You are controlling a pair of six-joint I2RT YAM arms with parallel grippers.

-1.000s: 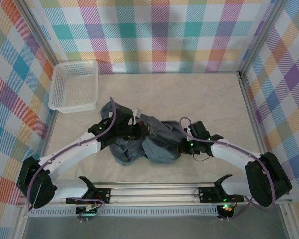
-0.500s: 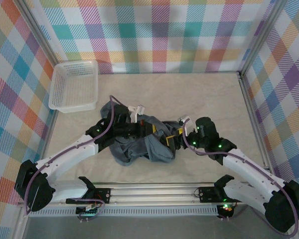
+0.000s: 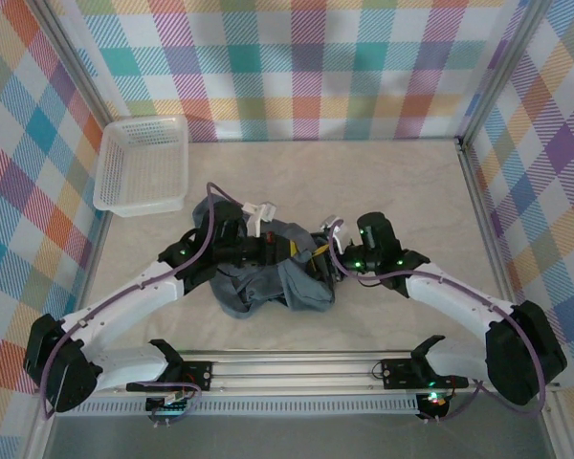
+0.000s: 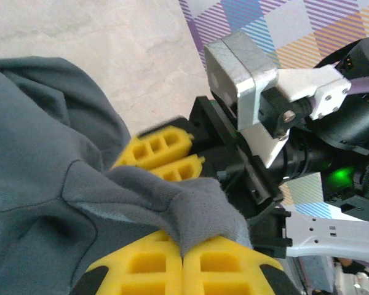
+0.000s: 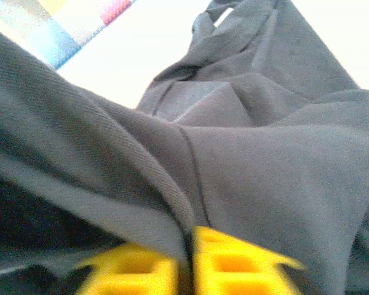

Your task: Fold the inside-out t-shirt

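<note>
Slate-grey soft cloth t-shirt (image 3: pixel 260 287) crumpled at centre of beige table (image 3: pixel 402 182). Left gripper (image 4: pixel 183 255) clamped on cloth fold. Right gripper (image 5: pixel 186 261) clamped on another fold, just beside left. White plastic mesh basket (image 3: pixel 142 164) apart, far-left corner.

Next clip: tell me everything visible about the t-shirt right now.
The t-shirt is plain slate-grey soft cloth with visible seams and no print. It lies crumpled in a heap near the middle of the table, not yet folded. The left tool and right tool are each shut on a pinch of its cloth, close together on the heap's right-arm side. The white basket sits just beyond its far left end.
</note>
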